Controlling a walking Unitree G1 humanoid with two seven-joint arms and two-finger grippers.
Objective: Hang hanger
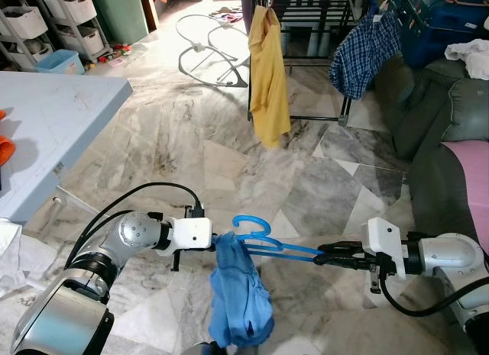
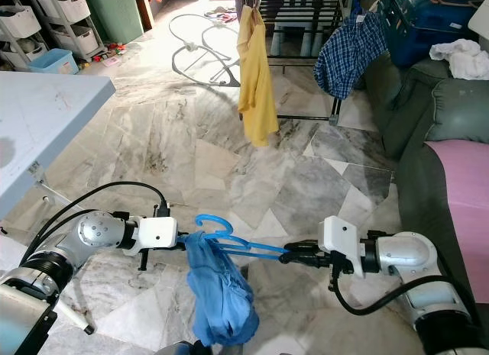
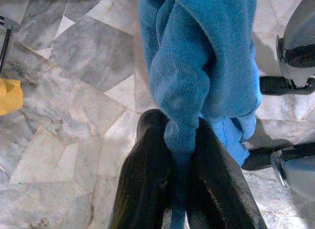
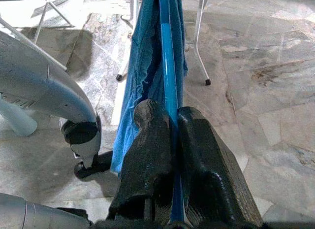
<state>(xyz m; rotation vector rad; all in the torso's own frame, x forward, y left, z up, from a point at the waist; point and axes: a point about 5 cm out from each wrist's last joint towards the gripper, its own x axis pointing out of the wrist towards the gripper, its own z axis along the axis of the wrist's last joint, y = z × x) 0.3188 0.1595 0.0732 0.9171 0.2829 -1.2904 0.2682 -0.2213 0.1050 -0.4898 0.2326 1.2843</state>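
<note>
A blue plastic hanger (image 1: 263,240) is held level above the marble floor, and a blue garment (image 1: 241,298) hangs bunched from its left half. My right gripper (image 1: 321,256) is shut on the hanger's right end; the right wrist view has its fingers (image 4: 152,155) clamped around the blue bar (image 4: 167,66). My left gripper (image 1: 216,243) is shut on the garment (image 3: 197,66) at the hanger's left end, the cloth pinched between its fingers (image 3: 147,175). Far ahead stands a black drying rack (image 1: 313,19).
A yellow shirt (image 1: 268,72) and a blue plaid shirt (image 1: 365,53) hang on the rack. A pale blue table (image 1: 53,133) is at the left, a grey sofa (image 1: 451,126) with a pink cushion at the right. A baby bouncer frame (image 1: 210,46) lies beyond.
</note>
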